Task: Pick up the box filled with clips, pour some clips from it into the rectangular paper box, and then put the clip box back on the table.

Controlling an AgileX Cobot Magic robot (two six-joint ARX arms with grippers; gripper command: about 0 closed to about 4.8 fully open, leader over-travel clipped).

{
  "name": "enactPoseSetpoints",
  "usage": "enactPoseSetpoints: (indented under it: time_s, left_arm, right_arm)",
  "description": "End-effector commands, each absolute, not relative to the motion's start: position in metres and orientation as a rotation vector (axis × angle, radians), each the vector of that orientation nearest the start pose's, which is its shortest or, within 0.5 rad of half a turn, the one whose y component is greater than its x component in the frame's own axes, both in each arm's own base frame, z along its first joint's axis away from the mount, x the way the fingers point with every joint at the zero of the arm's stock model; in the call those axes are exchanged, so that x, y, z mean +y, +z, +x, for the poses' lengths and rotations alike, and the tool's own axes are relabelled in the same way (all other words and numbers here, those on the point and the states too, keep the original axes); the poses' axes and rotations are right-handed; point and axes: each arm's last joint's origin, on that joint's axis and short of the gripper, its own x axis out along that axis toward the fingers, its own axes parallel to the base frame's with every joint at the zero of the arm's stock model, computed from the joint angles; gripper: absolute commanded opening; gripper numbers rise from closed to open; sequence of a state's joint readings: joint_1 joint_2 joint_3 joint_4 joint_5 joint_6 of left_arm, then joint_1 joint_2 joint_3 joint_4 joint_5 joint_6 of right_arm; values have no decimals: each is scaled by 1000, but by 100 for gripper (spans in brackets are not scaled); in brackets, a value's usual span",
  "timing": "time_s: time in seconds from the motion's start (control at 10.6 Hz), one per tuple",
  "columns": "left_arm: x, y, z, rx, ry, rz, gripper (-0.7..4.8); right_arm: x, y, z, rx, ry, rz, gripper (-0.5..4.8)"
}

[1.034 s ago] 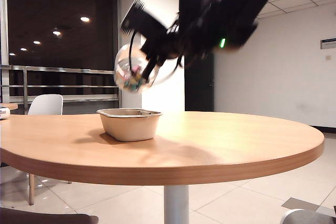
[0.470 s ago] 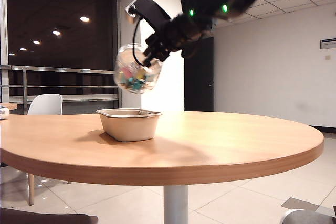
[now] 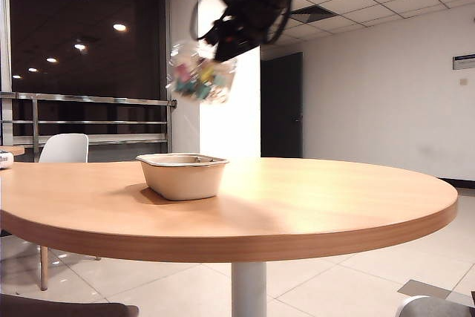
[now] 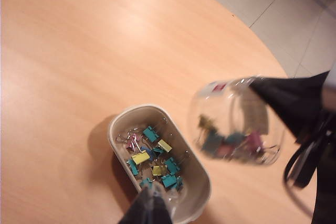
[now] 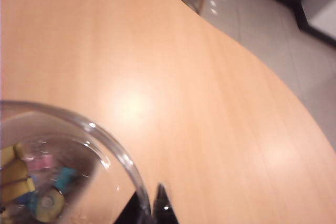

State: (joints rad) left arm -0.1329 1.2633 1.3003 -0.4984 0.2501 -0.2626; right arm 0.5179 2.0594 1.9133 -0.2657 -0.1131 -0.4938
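High over the table [image 3: 312,206] the right gripper [image 3: 223,46] hangs in the air, its jaws clamped tight on the box filled with clips [image 3: 199,76], a small clear round jar held well above the wood and just above and slightly to the right of the rectangular paper box [image 3: 182,176]. The jar is blurred in the exterior view, but you can make out the clips [image 3: 194,79] inside it, pink, yellow and teal, bunched together. From the right wrist camera the right gripper [image 5: 152,208] shows only as two dark tips close together at the jar's [image 5: 58,166] glass rim, with a few yellow and teal clips [image 5: 31,187] visible through the clear wall and the light-brown table [image 5: 210,103] far below.

The paper box sits on the table, left of centre in the exterior view, upright, nothing touching it. From the left wrist camera you look straight down into that paper box [image 4: 197,179]: a heap of clips [image 4: 152,161] lies on its floor (teal mostly, some yellow, a pink one or two). The jar [image 4: 236,121] floats beside it in that view, tipped on its side, white label showing, the dark right arm behind it.

The left gripper [image 4: 149,208] is only a dark tip at the picture's edge above the paper box; it holds nothing I can see, and how far it is open I cannot tell.
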Motion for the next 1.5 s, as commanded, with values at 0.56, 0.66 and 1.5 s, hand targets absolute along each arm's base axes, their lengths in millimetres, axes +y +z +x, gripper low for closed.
enactPoseSetpoints:
  time_s: [0.56, 0.66, 1.5]
  left_arm:
    - [-43, 386, 265, 479, -316, -281, -6]
    - [-43, 387, 266, 467, -317, -283, -5]
    - [-43, 387, 266, 468, -319, -283, -5]
  right_arm:
    - [162, 323, 442, 547, 498, -302, -3]
    - [143, 306, 453, 627, 320, -340, -2]
    - [138, 226, 486, 779, 255, -377, -2]
